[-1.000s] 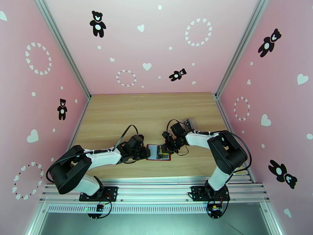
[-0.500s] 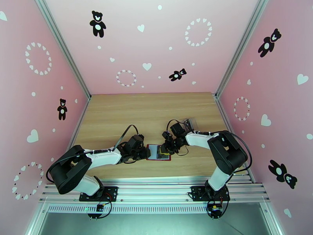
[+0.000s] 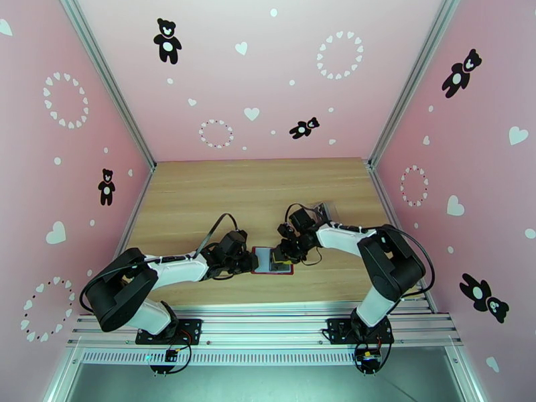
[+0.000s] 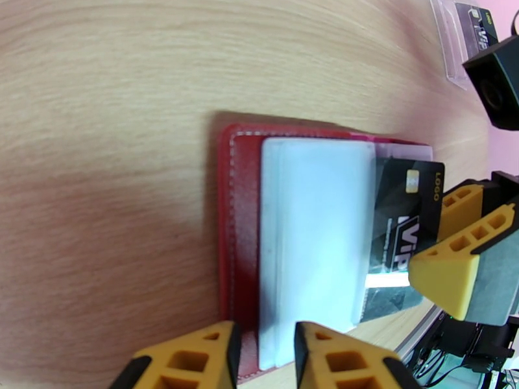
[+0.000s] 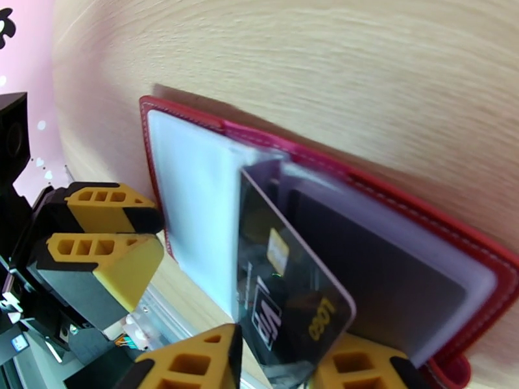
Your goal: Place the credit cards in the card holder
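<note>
Currently pinching red card holder (image 4: 237, 209) edge with left gripper (image 4: 263, 338); pinching dark credit card (image 5: 285, 273), partly in clear pocket, with right gripper (image 5: 282, 345)

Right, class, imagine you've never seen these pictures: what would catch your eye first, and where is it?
The red card holder lies open on the wooden table, its edge pinched by the left gripper. A dark card sits partly in a clear pocket, between the fingers of the right gripper. Around them rise pink walls dotted with black teddy bears.
</note>
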`<state>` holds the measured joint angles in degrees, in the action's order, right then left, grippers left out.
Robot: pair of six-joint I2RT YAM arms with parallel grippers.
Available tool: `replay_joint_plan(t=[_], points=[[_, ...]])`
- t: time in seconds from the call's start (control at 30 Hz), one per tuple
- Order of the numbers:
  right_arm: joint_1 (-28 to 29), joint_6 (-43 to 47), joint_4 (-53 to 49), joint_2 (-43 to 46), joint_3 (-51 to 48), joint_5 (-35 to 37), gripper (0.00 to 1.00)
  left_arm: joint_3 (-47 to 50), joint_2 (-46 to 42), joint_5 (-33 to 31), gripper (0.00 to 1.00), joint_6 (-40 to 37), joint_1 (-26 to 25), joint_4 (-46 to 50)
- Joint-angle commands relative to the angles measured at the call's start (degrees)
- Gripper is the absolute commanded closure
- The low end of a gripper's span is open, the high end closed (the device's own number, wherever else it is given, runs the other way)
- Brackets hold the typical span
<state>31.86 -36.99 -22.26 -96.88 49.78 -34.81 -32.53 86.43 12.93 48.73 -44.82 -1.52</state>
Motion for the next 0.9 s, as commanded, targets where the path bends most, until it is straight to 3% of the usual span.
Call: replay_joint_plan(t=[0.0,0.37,0.53,0.87], points=[[-0.1,0.5,-5.0,1.4,1.0,4.9,0.63,-0.2,1.2,-0.7,0.70,-0.1,-0.4,2.0],[0.6,0.1,-5.4,1.0,1.7,6.7,0.65,-0.3,1.5,-0.7,0.70,-0.2,-0.4,2.0],[1.4,0.0,-5.8,0.6,2.4,7.8,0.73,-0.5,1.7,-0.6,0.70,-0.3,-0.5,1.9],[1.9,-0.2,-5.5,-0.8,3.0,8.5,0.80,-0.7,2.1,-0.6,0.71,-0.3,-0.8,1.8]])
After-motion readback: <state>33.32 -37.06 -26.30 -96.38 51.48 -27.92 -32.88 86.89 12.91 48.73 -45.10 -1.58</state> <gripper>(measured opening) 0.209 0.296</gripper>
